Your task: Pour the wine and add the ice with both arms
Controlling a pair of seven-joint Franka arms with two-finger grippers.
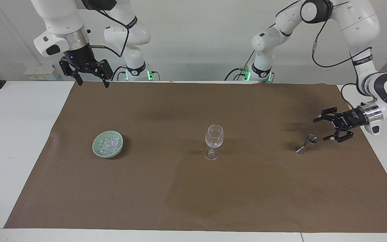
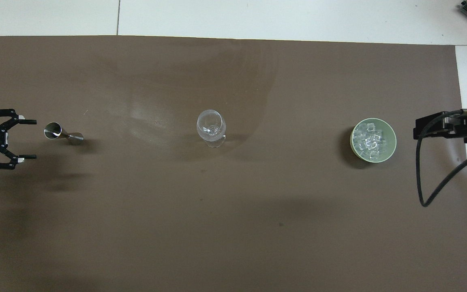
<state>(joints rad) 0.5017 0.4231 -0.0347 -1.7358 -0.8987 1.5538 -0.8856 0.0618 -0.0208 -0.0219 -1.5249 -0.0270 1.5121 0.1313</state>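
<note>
My left hand (image 1: pixel 320 128) hangs low over the brown mat (image 1: pixel 193 188) at the left arm's end of the tabletop (image 1: pixel 15 134), fingers wide apart, holding nothing, pointing sideways at the steel jigger (image 1: pixel 307 144) just beside it, not touching. Jigger stands upright, long axis vertical, open cup up. Wine glass (image 1: pixel 213 141) upright mid-mat, stem vertical. Ice (image 1: pixel 109 143) sits piled in the green bowl (image 1: pixel 96 152) toward the right arm's end, no clear long axis to the chunks. My right hand (image 1: pixel 92 82) waits raised over the mat's edge at the right arm's end, fingers apart, pointing down, empty.
</note>
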